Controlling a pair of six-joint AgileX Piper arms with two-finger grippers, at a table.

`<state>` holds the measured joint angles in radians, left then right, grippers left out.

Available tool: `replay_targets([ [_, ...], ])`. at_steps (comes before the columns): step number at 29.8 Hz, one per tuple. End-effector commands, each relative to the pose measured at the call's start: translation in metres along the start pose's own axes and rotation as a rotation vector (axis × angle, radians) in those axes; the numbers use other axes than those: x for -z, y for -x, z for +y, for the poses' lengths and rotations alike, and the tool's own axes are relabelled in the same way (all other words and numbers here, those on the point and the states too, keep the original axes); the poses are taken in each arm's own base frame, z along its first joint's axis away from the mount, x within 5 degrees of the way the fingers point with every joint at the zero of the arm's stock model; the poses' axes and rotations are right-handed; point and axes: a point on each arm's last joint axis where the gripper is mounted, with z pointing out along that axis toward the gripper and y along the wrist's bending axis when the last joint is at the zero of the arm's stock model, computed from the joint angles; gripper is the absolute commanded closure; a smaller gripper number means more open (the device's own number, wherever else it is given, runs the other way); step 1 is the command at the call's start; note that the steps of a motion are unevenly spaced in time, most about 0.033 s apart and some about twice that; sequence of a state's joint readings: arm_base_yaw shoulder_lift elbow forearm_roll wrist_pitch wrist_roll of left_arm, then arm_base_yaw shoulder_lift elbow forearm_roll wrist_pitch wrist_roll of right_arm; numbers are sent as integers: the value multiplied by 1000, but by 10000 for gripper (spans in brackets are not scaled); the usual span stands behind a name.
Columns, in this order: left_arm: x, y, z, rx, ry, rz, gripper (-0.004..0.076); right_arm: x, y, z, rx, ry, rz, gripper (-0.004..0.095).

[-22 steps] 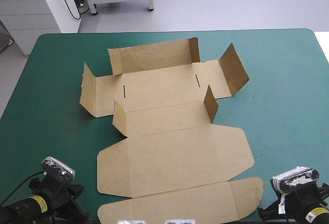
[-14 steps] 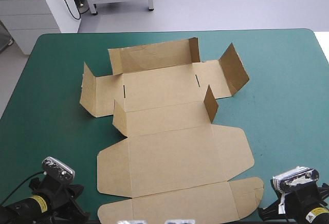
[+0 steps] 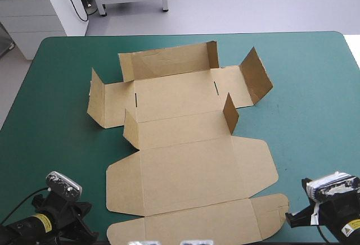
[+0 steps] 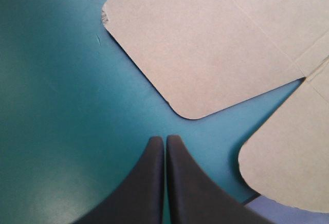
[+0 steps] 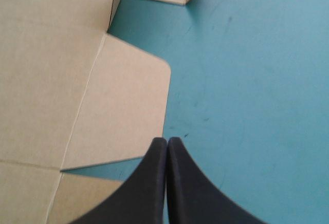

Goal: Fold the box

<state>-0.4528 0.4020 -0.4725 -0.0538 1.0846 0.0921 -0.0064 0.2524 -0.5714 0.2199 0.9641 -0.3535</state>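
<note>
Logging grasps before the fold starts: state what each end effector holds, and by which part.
Nothing is held. The left end effector and the right end effector are both shut empty, each beside a flat flap of the box.

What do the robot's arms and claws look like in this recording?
The left claw and right claw each have two slim, straight black fingers that taper to the tips, smooth and unmarked. In the high view the left arm and right arm are black, each bearing a small yellow label.
</note>
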Motion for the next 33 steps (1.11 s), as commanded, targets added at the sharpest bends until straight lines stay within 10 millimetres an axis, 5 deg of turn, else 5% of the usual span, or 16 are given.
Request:
replay_targets([
  [1, 5, 9, 0, 3, -5, -60, 731, 2, 38, -10, 0, -48, -132, 929],
  [10, 5, 9, 0, 3, -5, -60, 731, -41, 107, -36, 10, -60, -93, 929],
  [20, 5, 9, 0, 3, -5, -60, 731, -116, 185, -66, -14, -26, -14, 929],
  [33, 5, 9, 0, 3, -5, -60, 731, -214, 233, -90, -26, 69, 180, 857],
])
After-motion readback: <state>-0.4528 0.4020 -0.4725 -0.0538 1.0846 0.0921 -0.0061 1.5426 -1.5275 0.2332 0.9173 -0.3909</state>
